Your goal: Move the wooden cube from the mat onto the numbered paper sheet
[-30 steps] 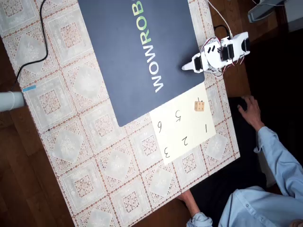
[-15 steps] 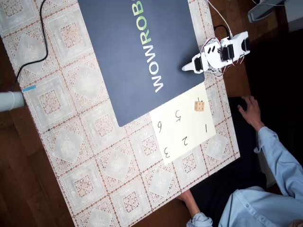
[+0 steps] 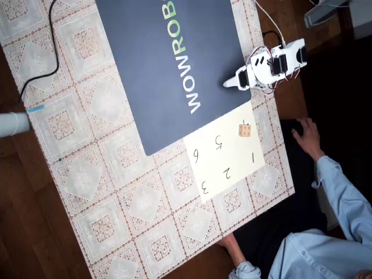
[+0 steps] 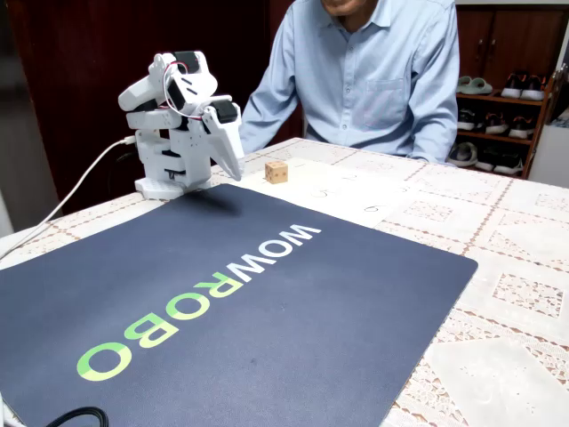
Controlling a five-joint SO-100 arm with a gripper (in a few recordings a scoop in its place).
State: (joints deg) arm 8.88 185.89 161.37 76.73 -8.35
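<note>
1. Wooden cube sits on the numbered paper sheet, near the sheet's corner closest to the arm, by the numeral at that corner, with the 5 beside it in the overhead view; in the fixed view the cube rests flat on the sheet, nothing touching it.
2. Mat is dark navy with WOWROBO lettering; its corner meets the sheet's edge. In the fixed view the mat covers the foreground.
3. White arm is folded up at the tabletop edge, just beside the mat. Hand points down over the mat's edge, well apart from the cube; in the fixed view the hand hangs above the mat corner, empty.
4. Hand's fingers look pressed together, gripping nothing.
5. Lace-patterned cloth covers the tabletop under mat and sheet.
6. Person in a light blue shirt sits behind the tabletop; one of the person's hands is off the tabletop edge in the overhead view.
7. Black cable runs across the cloth at upper left of the overhead view.
</note>
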